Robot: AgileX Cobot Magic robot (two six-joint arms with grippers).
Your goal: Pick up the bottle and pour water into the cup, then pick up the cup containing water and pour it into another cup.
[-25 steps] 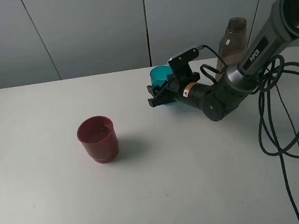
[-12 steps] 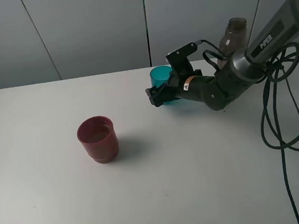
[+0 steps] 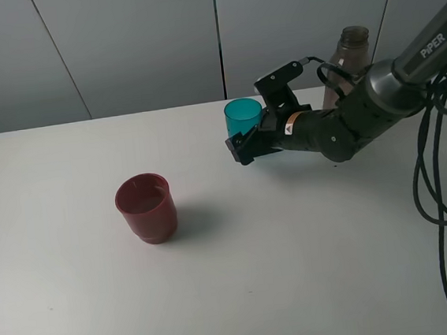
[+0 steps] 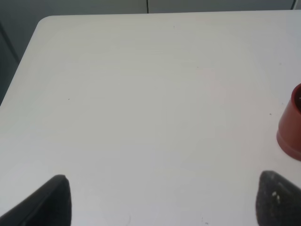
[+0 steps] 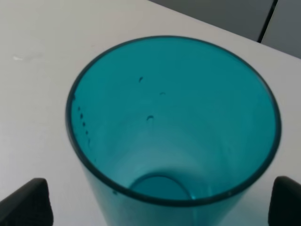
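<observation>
The teal cup (image 3: 242, 115) stands upright on the white table at the back middle. In the right wrist view the cup (image 5: 174, 117) looks empty, with a few droplets on its inner wall. My right gripper (image 3: 247, 144) is open, low at the cup's front. Its fingertips (image 5: 28, 202) stand on either side of the cup with a gap. The grey-brown bottle (image 3: 348, 59) stands behind my right arm. The red cup (image 3: 146, 207) stands at the left middle and also shows in the left wrist view (image 4: 291, 122). My left gripper (image 4: 162, 202) is open and empty over bare table.
The right arm's black cables (image 3: 438, 170) hang over the table's right side. The table's far edge (image 3: 123, 114) meets a grey wall. The table's corner (image 4: 42, 21) shows in the left wrist view.
My right arm has swung to the right and its gripper has drawn back slightly from the teal cup, which stays upright in place. The red cup and the bottle have not moved.
</observation>
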